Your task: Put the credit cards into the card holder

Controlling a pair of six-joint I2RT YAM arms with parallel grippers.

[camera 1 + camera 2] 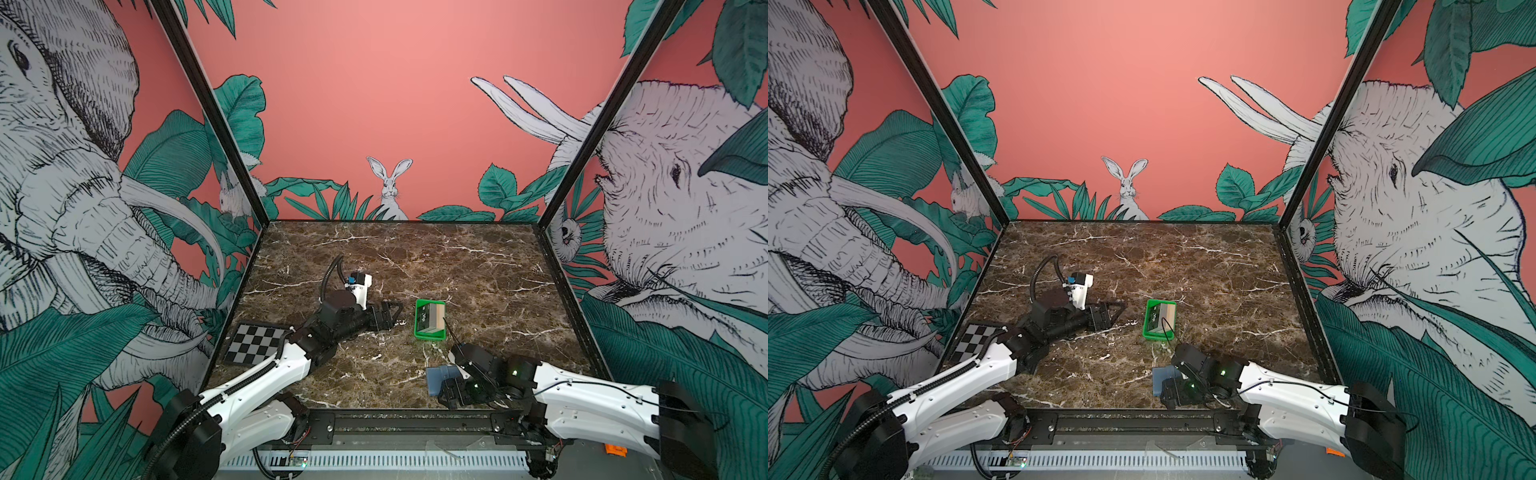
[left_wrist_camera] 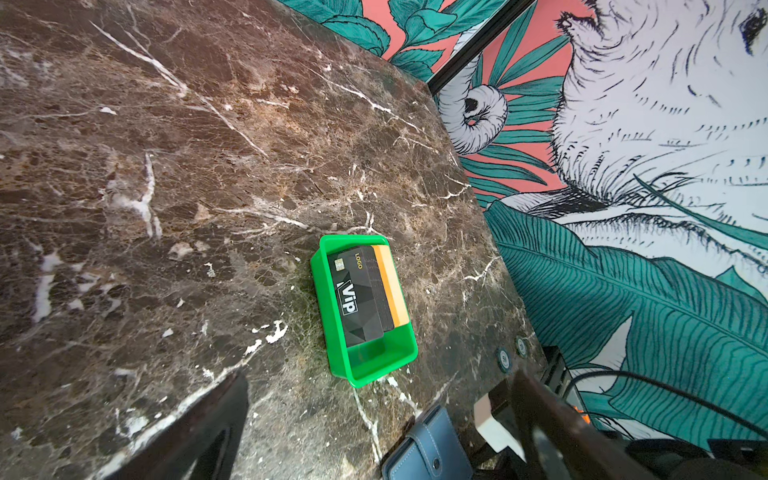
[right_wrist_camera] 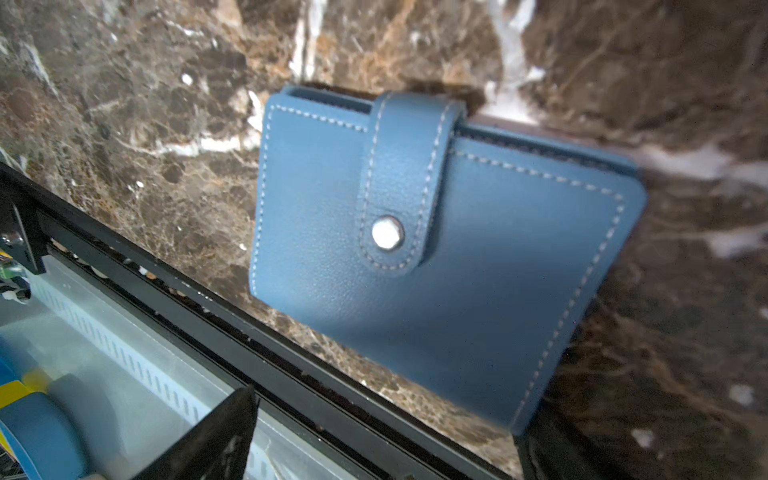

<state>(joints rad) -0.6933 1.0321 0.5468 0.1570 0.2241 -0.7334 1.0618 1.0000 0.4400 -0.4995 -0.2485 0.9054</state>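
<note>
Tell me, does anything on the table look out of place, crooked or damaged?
Nothing stands out: nothing is spilled or damaged. The credit cards lie in a slightly fanned stack inside the green tray. The card holder lies flat near the front edge of the table, its snap tab fastened.

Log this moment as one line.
slate-blue leather card holder: snapped shut | plastic credit cards: in small green tray | left gripper: open | right gripper: open over holder

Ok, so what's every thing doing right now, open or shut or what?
card holder: snapped shut, lying flat.
green tray: upright, holding cards.
credit cards: stacked in the green tray, black VIP one on top.
left fingers: open, empty.
right fingers: open, over the card holder.
checkerboard plate: lying flat.
</note>
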